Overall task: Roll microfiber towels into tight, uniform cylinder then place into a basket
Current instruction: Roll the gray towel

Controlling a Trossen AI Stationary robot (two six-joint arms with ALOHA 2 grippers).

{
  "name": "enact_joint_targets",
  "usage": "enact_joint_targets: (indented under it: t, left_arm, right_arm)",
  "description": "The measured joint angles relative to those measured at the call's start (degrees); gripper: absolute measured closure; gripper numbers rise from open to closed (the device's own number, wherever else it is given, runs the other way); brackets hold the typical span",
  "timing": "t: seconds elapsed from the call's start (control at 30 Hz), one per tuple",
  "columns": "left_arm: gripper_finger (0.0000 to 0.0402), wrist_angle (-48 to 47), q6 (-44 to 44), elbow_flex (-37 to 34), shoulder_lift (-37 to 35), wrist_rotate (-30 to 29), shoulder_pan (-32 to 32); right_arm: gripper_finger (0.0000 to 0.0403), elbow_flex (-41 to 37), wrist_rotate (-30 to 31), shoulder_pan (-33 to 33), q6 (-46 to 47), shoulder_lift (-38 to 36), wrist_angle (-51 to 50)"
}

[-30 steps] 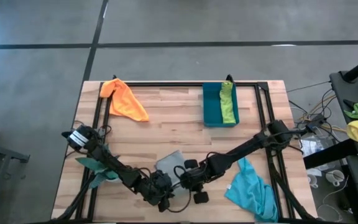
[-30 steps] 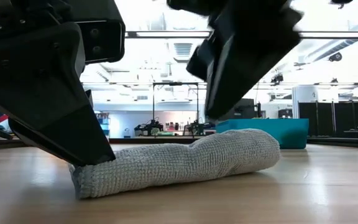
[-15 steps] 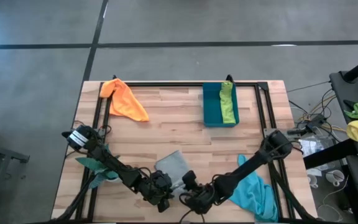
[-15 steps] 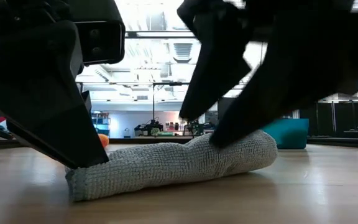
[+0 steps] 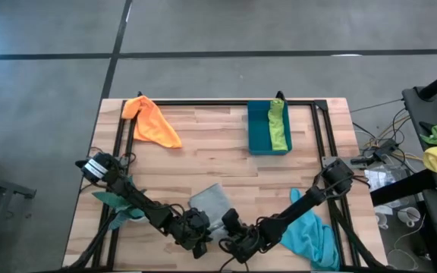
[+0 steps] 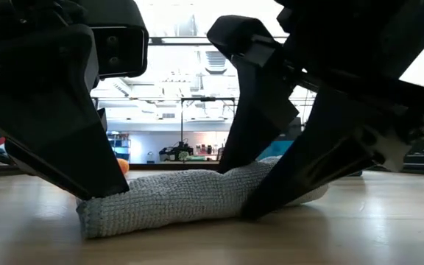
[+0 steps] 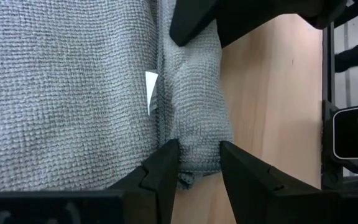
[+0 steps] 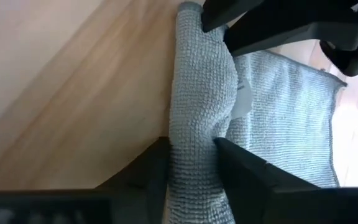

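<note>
A grey towel (image 5: pixel 209 202) lies near the table's front edge. Its near part is rolled into a roll (image 6: pixel 186 199), and its far part lies flat (image 7: pixel 61 93). My left gripper (image 5: pixel 198 241) is shut on the roll's left end and my right gripper (image 5: pixel 232 241) on its right end. An orange towel (image 5: pixel 152 121) lies at the far left. The teal basket (image 5: pixel 260 129) at the far right holds a lime green towel (image 5: pixel 279 126). A turquoise towel (image 5: pixel 309 232) lies crumpled at the near right. My left gripper pinches the roll's left end (image 7: pixel 197 134) between its two fingers (image 7: pixel 165 163), which lie across the roll. They slant down from the near left. The roll rests on the table. My right gripper pinches the roll near its right end (image 8: pixel 194 134) between its two fingers (image 8: pixel 236 163), which lie across it. They slant down from the near right. The roll lies on the table there too.
A black frame (image 5: pixel 203 102) runs around the tabletop. A small white tag (image 7: pixel 151 90) shows where the roll meets the flat part. A teal bit of cloth (image 5: pixel 116 203) lies under my left arm. Bare wood (image 5: pixel 203 152) lies between the grey towel and the basket.
My right gripper has come down toward the near edge and turned its wrist. It has opened and taken the roll's right end between its fingers. The roll has stayed on the table, with its left end still in my left gripper.
</note>
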Motion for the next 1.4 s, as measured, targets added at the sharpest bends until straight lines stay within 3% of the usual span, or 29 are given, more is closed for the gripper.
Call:
enact_joint_targets:
  t: [0.2, 0.3, 0.4, 0.63, 0.73, 0.9, 1.07, 1.4]
  left_arm:
    - [0.0293, 0.7, 0.6, 0.0, -0.2, 1.3, 0.0]
    - [0.0293, 2.8, 2.7, 0.0, -0.4, 4.2, -0.3]
    - [0.0293, 2.7, 6.2, 0.8, -1.5, 5.3, -0.8]
    - [0.0293, -1.0, 10.0, 1.1, -6.0, 5.1, -1.0]
    - [0.0293, -4.0, 11.1, 1.0, -7.8, 4.4, -1.7]
    - [0.0293, -2.2, 15.6, 1.5, -8.8, 3.1, -4.5]
    - [0.0293, 0.3, 22.7, 1.5, -8.0, 2.1, -6.5]
    - [0.0293, 7.2, 34.2, 2.0, -4.9, 1.3, -3.6]
  right_arm:
    - [0.0370, 0.0, -5.1, -0.8, 3.3, 0.0, -0.3]
    - [0.0387, 0.1, -10.3, -1.9, 6.4, -0.3, -0.4]
    - [0.0388, 2.6, -20.1, -3.7, 9.1, -0.3, -4.3]
    - [0.0389, 7.1, -50.1, -9.0, 19.7, -0.2, -12.3]
    - [0.0389, 7.1, -58.0, -10.5, 22.3, -0.2, -12.2]
    - [0.0390, 5.5, -63.6, -12.9, 22.4, 0.1, -10.4]
    - [0.0390, 4.9, -65.2, -15.3, 22.4, 3.0, -10.3]
    - [0.0390, 5.2, -67.5, -15.9, 22.5, 4.7, -9.8]
